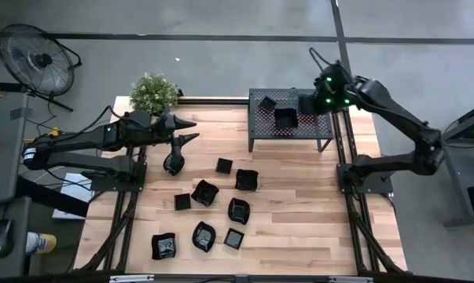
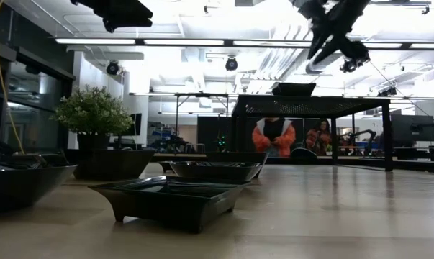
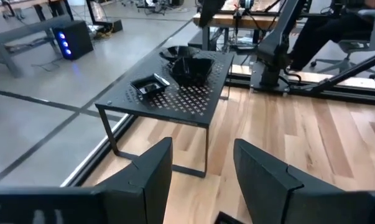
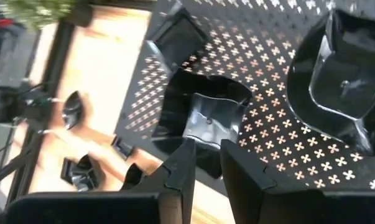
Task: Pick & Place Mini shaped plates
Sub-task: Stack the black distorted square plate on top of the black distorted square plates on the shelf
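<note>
My right gripper point(image 4: 204, 163) over perforated rack point(image 1: 262, 126), upper right of high view, fingers slightly parted, empty, just above wavy plate point(image 4: 207, 121). Three plates on rack. My left gripper point(image 1: 188, 131) at upper left, jaws apart, empty. Other mini plates point(image 1: 204, 192) scattered lower centre on table point(image 1: 315, 212).

- Mini shaped plates point(image 1: 204, 192) are showing glossy black.
- Bench point(image 1: 315, 212) is showing pale wood grain in planks.
- Rack point(image 4: 268, 130) is showing black metal with cross-shaped perforations.
- Plant point(image 1: 153, 92) beside the rack is showing green.
</note>
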